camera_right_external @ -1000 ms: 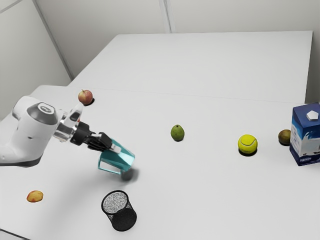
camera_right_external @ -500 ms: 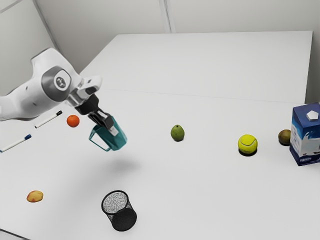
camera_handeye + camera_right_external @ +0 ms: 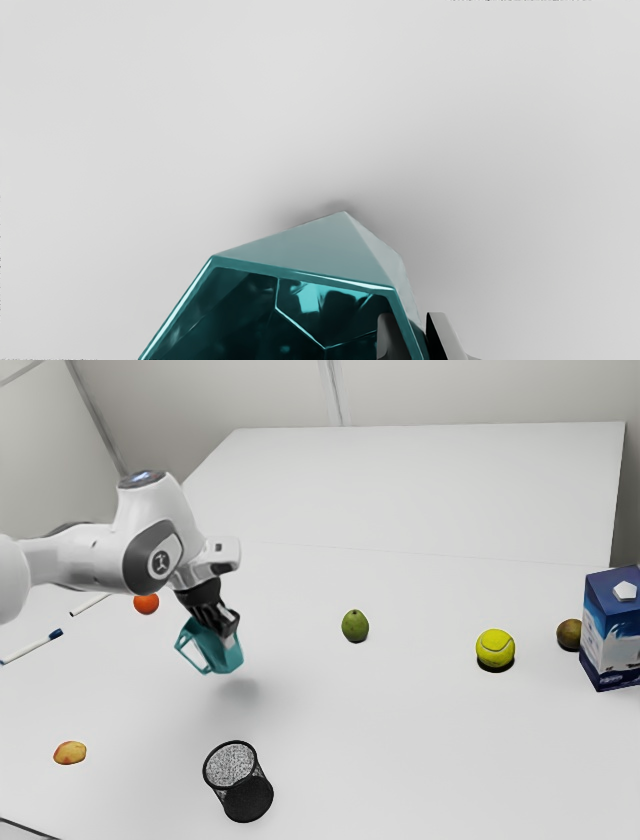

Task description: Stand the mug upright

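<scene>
The black gripper (image 3: 229, 622) points down and is shut on the rim wall of the teal faceted mug (image 3: 224, 655). The mug leans a little, its mouth up by the fingers and its open handle toward the exterior view's left. A soft shadow lies below it, and whether its base touches the table cannot be told. In the wrist view the gripper (image 3: 411, 332) has one finger inside the mug (image 3: 310, 262) and the other against the outside of the same wall. There the mug's near part is cut off.
A black mesh cup (image 3: 240, 780) stands nearby on the white table (image 3: 400, 750), with a yellow-red fruit (image 3: 70, 753) farther left. Behind are an orange (image 3: 146, 604) and two markers (image 3: 32, 646). Toward the exterior view's right: green fruit (image 3: 355, 626), tennis ball (image 3: 495, 648), brown fruit (image 3: 569, 634), carton (image 3: 610, 630).
My hand lifted the mug from its strongly tilted pose and turned it closer to upright. Over the last half second the mug came down slightly while the hand swung to point more steeply downward.
</scene>
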You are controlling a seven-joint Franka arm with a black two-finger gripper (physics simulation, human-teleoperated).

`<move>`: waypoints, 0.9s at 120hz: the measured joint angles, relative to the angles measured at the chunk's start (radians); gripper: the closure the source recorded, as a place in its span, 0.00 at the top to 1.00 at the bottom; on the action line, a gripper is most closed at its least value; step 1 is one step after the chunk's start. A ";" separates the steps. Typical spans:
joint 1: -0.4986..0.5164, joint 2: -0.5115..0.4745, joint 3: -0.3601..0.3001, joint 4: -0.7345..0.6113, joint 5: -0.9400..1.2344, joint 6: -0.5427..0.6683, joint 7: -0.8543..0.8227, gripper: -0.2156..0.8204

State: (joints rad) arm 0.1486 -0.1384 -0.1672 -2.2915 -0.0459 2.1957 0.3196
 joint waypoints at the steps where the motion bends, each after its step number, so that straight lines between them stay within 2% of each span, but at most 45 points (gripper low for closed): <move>1: 0.000 0.000 0.000 -0.003 0.003 0.005 -0.004 0.07; 40: -0.014 -0.003 -0.002 -0.098 0.071 0.158 -0.150 0.07; 71: -0.023 -0.009 -0.002 -0.157 0.077 0.207 -0.229 0.07; 108: -0.027 0.012 -0.001 -0.166 0.106 0.256 -0.297 0.07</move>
State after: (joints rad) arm 0.1211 -0.1260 -0.1686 -2.4571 0.0604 2.4521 0.0227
